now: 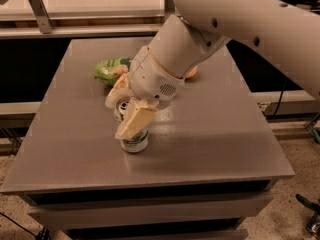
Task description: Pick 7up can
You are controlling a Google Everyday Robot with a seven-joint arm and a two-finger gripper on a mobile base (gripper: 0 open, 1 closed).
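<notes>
The 7up can (pixel 135 143) leans to the left on the grey table (pixel 215 134), left of centre toward the front; its silver top shows between the fingers. My gripper (pixel 121 117) has come down over it from the upper right. One cream finger (pixel 135 121) lies across the can's near side and the other is against its far side, closing onto it. The can's base rests on the table. The white arm fills the upper right and the near finger hides the can's middle.
A crinkly green snack bag (pixel 110 69) lies behind the can at the back left. A small orange object (pixel 192 73) peeks out from under the arm at the back. A counter edge runs behind the table, and the floor shows to the right.
</notes>
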